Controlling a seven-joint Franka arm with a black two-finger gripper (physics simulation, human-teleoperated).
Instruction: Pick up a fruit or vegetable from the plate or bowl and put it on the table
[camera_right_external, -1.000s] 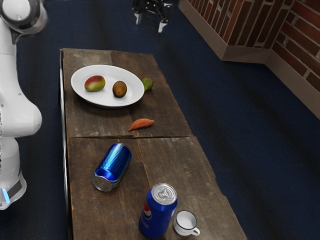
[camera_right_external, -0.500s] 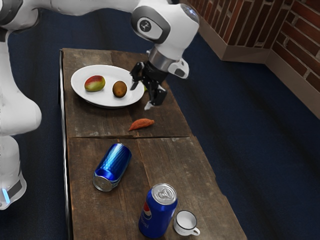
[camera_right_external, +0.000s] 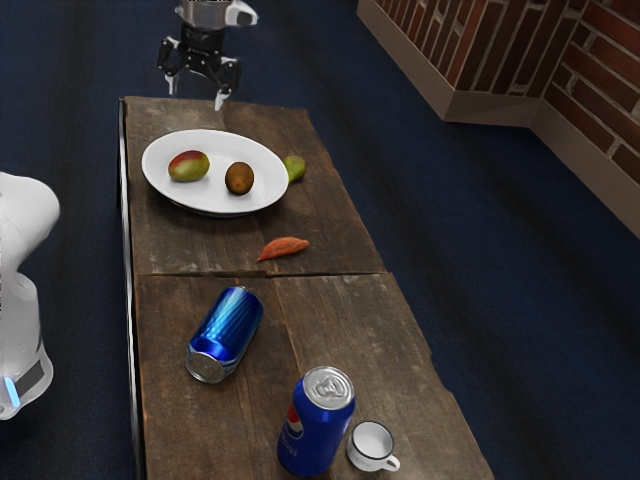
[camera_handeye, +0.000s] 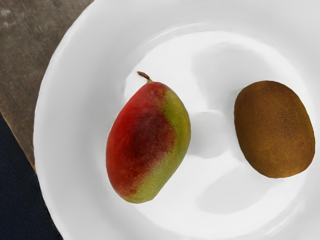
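My gripper (camera_right_external: 195, 93) hangs open with nothing between its fingers, raised above the plate. On the white oval plate (camera_right_external: 218, 204) lie a red-green mango (camera_right_external: 189, 166) and a brown kiwi (camera_right_external: 239, 179), a gap between them. From the hand, the wrist view looks down on the plate (camera_handeye: 75, 115), with the mango (camera_handeye: 147, 145) lying on its side, short stem showing, and the kiwi (camera_handeye: 274, 129) beside it.
A green fruit (camera_right_external: 295, 168) sits on the table (camera_right_external: 200, 245) at the plate's edge. An orange sweet potato (camera_right_external: 284, 247) lies nearer, followed by a tipped blue can (camera_right_external: 226, 334), an upright Pepsi can (camera_right_external: 312, 430) and a white mug (camera_right_external: 371, 447).
From low beside the plate, my hand has risen and moved toward the exterior view's upper left. The fruits, plate and cans stay where they were.
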